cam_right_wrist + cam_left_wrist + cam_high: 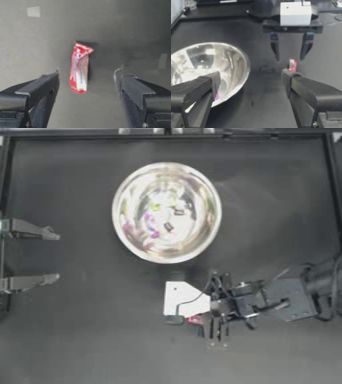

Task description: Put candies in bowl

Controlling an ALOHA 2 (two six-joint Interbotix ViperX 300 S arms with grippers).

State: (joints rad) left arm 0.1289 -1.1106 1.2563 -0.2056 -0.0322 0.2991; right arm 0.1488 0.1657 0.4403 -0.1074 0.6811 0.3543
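Observation:
The shiny silver bowl sits at the table's middle back. Inside it show a green candy and a purple candy; reflections blur the others. The red-pink candy lies on the table in front of the bowl. My right gripper hangs open just above that candy, a jaw on each side, apart from it. At the table's left edge, my left gripper rests open and holds nothing.
The right arm reaches in from the right side at the front. Its white wrist camera box sits above the gripper. Dark bare table lies at the front left.

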